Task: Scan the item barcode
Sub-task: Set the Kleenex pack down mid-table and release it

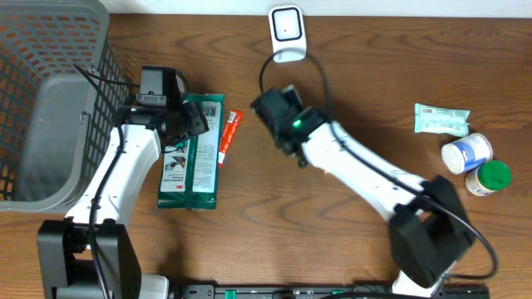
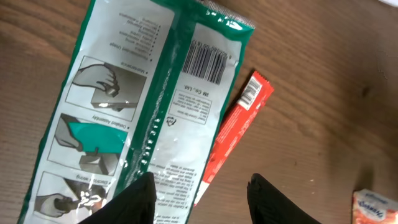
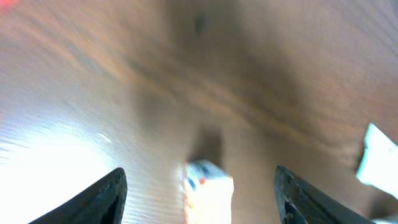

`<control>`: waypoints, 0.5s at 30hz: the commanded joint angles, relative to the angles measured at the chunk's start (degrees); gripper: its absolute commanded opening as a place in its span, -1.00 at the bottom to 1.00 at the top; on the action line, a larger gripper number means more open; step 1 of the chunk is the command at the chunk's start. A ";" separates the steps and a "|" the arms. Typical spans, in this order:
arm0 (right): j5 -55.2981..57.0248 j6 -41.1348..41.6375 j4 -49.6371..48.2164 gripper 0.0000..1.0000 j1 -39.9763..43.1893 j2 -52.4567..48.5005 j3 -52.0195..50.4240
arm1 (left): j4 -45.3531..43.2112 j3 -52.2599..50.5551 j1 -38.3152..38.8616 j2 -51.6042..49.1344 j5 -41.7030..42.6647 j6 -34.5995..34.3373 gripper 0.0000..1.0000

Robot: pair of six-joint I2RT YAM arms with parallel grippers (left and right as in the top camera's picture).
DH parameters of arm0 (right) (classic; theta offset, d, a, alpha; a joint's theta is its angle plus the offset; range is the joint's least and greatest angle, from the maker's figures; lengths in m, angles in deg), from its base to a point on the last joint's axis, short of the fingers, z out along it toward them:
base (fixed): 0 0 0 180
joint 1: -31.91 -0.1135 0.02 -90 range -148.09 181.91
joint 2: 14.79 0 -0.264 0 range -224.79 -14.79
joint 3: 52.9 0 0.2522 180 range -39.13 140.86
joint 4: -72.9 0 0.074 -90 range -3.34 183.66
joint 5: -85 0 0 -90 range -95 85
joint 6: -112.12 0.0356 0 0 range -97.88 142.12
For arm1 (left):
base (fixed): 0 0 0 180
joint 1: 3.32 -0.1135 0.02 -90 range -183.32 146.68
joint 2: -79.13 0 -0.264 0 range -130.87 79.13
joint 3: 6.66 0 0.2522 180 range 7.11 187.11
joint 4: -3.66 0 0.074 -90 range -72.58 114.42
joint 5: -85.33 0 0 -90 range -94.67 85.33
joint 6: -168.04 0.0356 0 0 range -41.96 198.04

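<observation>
A small white-and-orange box [image 3: 208, 190] lies on the wood between the wide-apart fingers of my right gripper [image 3: 200, 171], which touch nothing; this view is blurred. From overhead my right gripper [image 1: 268, 106] hangs just below the white barcode scanner [image 1: 287, 33]. The corner of that box [image 2: 376, 206] also shows in the left wrist view. My left gripper [image 2: 201, 176] is open and empty above a green-and-white packet [image 2: 143, 106], barcode side up, and a red stick pack [image 2: 236, 130] beside it. Overhead, the left gripper [image 1: 193, 123] sits over the packet's [image 1: 198, 166] top end.
A grey mesh basket [image 1: 50, 108] fills the far left. At the right edge lie a pale green sachet [image 1: 440, 119], a white-and-blue bottle [image 1: 467, 154] and a green-lidded jar [image 1: 489, 177]. The right gripper's camera cable [image 1: 320, 79] runs down beside the right arm.
</observation>
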 commanded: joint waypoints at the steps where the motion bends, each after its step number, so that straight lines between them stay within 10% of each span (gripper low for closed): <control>1: -15.89 -0.28 -0.59 0.40 3.34 4.24 4.50 | 1.09 0.17 -0.09 0.22 -0.70 2.27 0.00; 8: -28.74 4.15 -1.11 0.43 8.61 3.98 4.55 | 1.66 0.13 1.11 0.04 -0.68 5.92 -0.02; 15: -28.74 4.11 -0.70 0.44 11.56 3.85 4.55 | -0.70 0.11 6.67 -4.13 -0.70 9.14 -0.48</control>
